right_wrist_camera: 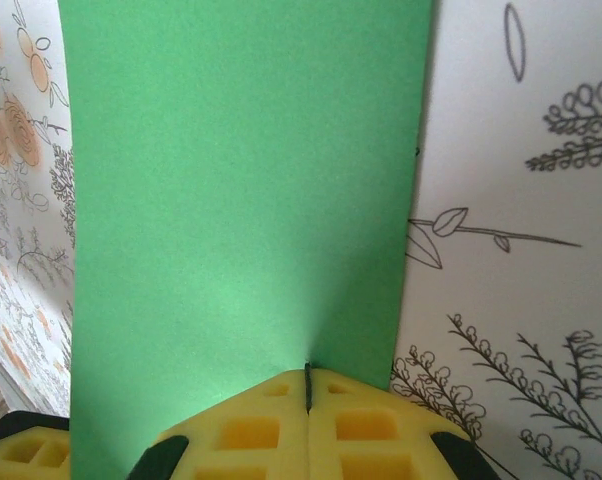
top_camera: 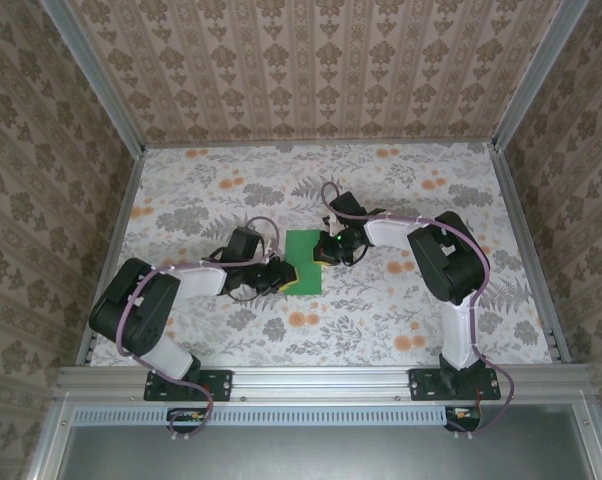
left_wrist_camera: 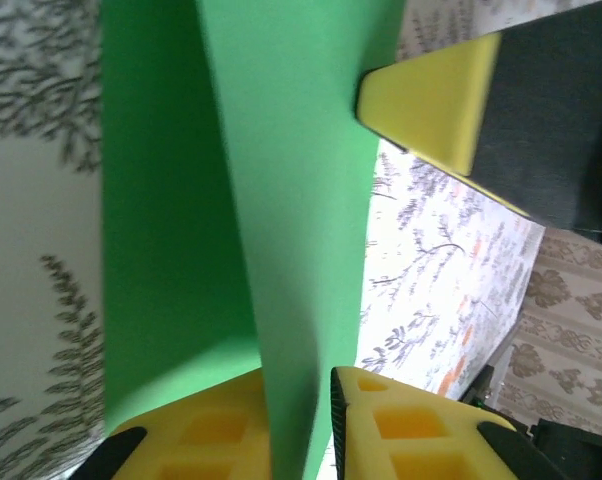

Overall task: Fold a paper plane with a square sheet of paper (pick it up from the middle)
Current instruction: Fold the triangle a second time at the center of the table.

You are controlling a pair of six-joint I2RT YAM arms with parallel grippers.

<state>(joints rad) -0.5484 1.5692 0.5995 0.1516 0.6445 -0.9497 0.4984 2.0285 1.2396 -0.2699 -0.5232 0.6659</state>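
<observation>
The square sheet of paper (top_camera: 303,262) is lying near the middle of the flowered table (top_camera: 411,190), between the two arms; from above it is showing as a green rectangle, narrower than it is long. The left gripper (top_camera: 278,277) is reaching in from the left and meeting the sheet's lower left edge; the right gripper (top_camera: 328,250) is coming in from the right and meeting its upper right edge.

In the left wrist view, part of the sheet is lying flat on the table in darker green; a paler flap is rising from it along a slanting line and running down between the left gripper's yellow pads (left_wrist_camera: 406,425). Those jaws are standing a little apart, with the flap filling the narrow gap; the paper is blurring against the pads there, so I cannot tell whether either pad is actually pressing on it. One yellow fingertip (left_wrist_camera: 431,100) of the right gripper is showing at the top of that view, sitting against the far edge of the flap.

In the right wrist view, the right gripper's two pads (right_wrist_camera: 246,430) are pressing flat against each other, leaving a thin dark seam between them; their tips are sitting at the sheet's near edge. The green is stretching away from them smooth and flat, with the printed table showing on both sides.
</observation>
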